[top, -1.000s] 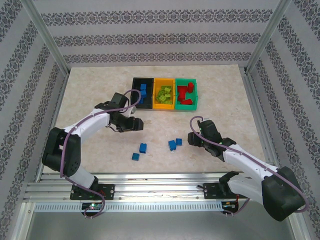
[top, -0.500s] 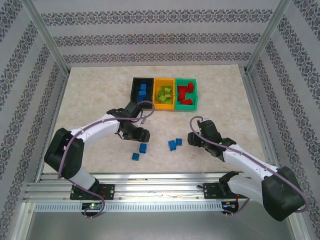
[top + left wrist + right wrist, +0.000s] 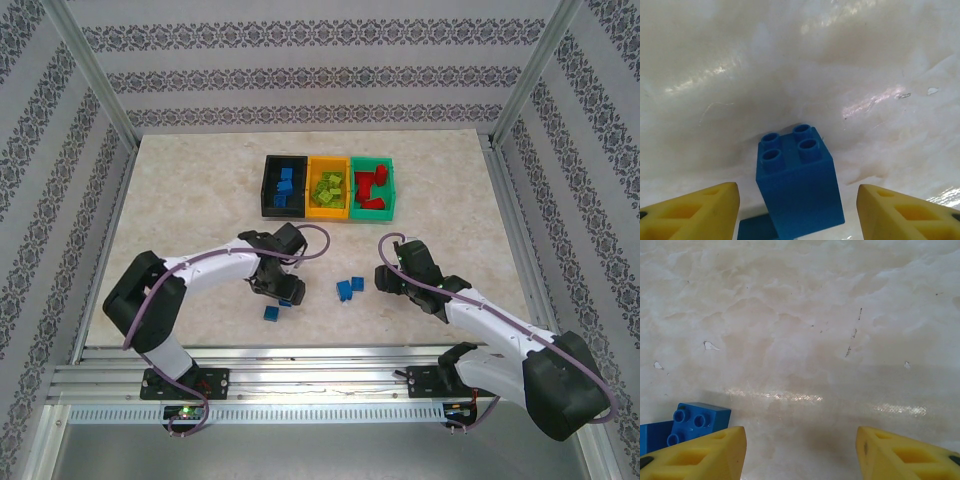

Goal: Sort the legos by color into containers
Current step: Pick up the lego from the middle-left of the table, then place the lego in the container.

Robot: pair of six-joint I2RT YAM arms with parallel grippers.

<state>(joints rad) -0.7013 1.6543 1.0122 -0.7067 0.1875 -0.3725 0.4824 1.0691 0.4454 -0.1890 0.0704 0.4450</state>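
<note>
A blue lego (image 3: 799,182) stands studs-up on the table between the yellow fingers (image 3: 700,210) of my left gripper (image 3: 797,200), with a gap on each side; the jaws are open. From above, that gripper (image 3: 287,292) covers this brick, and a second blue lego (image 3: 271,313) lies just in front of it. Two more blue legos (image 3: 350,288) sit mid-table, left of my right gripper (image 3: 386,279). In the right wrist view the right gripper (image 3: 800,440) is open over bare table, two blue legos (image 3: 696,420) beside its left finger. At the back stand the containers: black (image 3: 270,200), orange-yellow (image 3: 328,212), green (image 3: 391,190).
The black bin holds blue bricks (image 3: 285,186), the orange-yellow one lime-green bricks (image 3: 328,187), the green one red bricks (image 3: 371,188). Metal frame posts and patterned walls close in the table (image 3: 180,190) on three sides. Open tabletop lies on the left and far right.
My left arm swung from beside the black bin toward the front and came down over a blue brick, its jaws narrowing a little. The right arm has not moved.
</note>
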